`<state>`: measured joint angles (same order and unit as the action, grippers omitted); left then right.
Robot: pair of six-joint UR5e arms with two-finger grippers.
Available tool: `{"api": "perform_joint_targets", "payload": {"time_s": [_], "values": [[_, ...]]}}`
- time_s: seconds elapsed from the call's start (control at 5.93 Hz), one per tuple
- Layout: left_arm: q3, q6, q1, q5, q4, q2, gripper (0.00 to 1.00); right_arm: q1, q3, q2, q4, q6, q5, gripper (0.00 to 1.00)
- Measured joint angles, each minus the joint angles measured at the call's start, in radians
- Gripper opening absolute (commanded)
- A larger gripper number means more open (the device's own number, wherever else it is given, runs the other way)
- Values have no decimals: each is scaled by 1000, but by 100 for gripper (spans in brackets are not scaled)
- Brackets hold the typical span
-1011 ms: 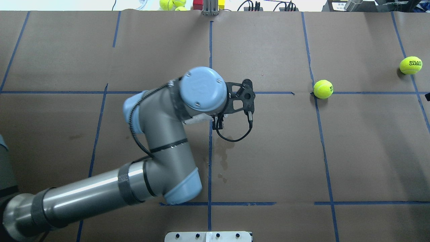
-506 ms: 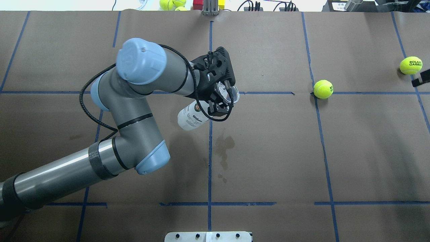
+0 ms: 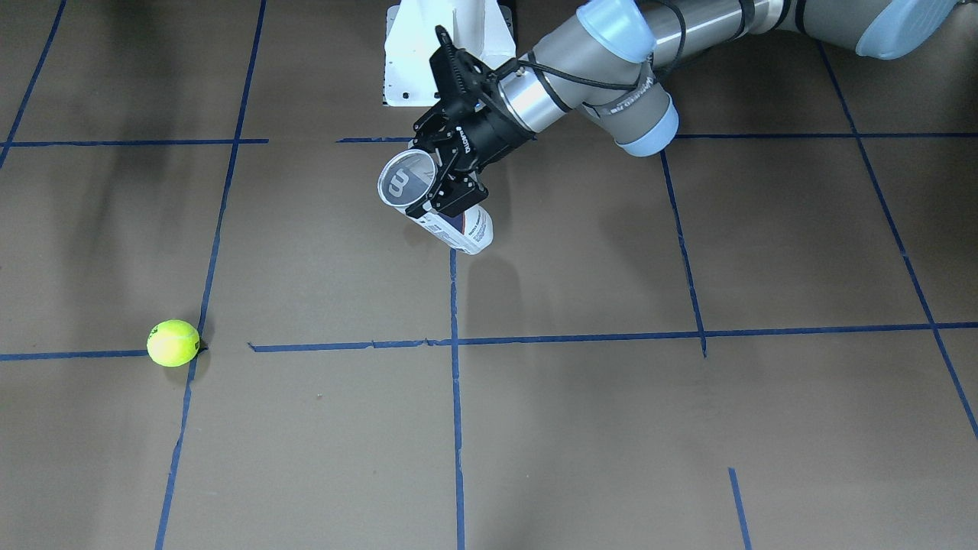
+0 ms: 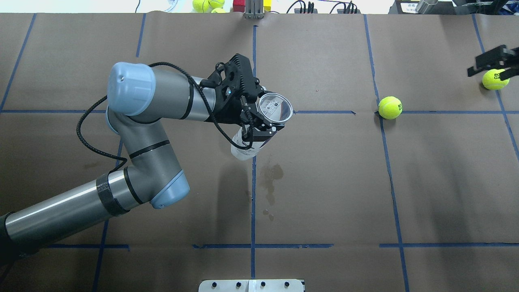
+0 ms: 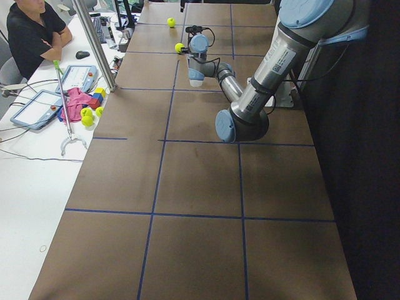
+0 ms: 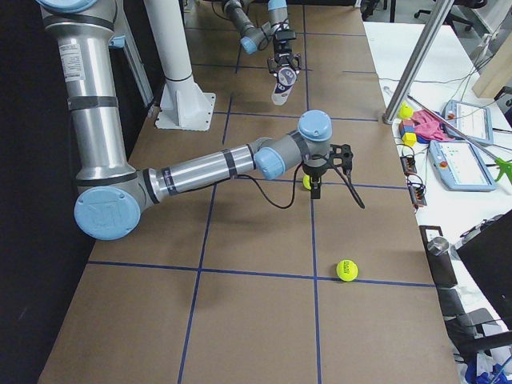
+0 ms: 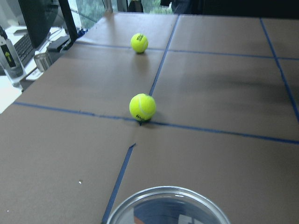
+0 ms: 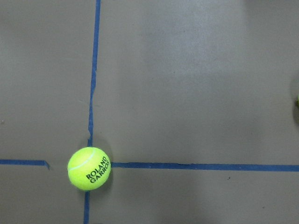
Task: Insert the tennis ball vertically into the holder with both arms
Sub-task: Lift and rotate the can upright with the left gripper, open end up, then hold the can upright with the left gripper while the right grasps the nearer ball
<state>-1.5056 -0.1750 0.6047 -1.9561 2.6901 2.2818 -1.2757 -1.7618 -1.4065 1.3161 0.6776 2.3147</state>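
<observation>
The left fingers point(image 4: 260, 133) clench the holder point(image 4: 276, 107), tilted above the middle of the bench point(image 4: 324, 190). The right fingers point(image 4: 488, 60), spread, are high above the tennis ball point(image 4: 495, 80) near the right edge. An off-centre closure could squirt it away.

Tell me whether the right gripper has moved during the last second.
Yes. In the overhead view the right gripper has come in from the right edge, leftward and up the view, ending over the rightmost tennis ball, which stayed put.
</observation>
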Motion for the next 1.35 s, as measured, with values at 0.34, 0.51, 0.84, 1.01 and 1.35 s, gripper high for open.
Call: {"api": "perform_joint_targets", "payload": {"time_s": [0.34, 0.51, 0.84, 1.01, 1.35], "values": [[123, -58, 0, 8, 273, -11, 70, 60, 1, 57, 10, 97, -78, 100], [150, -101, 0, 17, 358, -13, 70, 79, 3, 64, 13, 118, -99, 100], [192, -143, -1, 38, 476, -30, 70, 110, 6, 68, 14, 157, -126, 100], [209, -152, -2, 46, 513, -33, 70, 129, 8, 80, 34, 167, -146, 100], [246, -159, -17, 67, 591, -33, 71, 197, 14, 153, 172, 178, -217, 99]]}}
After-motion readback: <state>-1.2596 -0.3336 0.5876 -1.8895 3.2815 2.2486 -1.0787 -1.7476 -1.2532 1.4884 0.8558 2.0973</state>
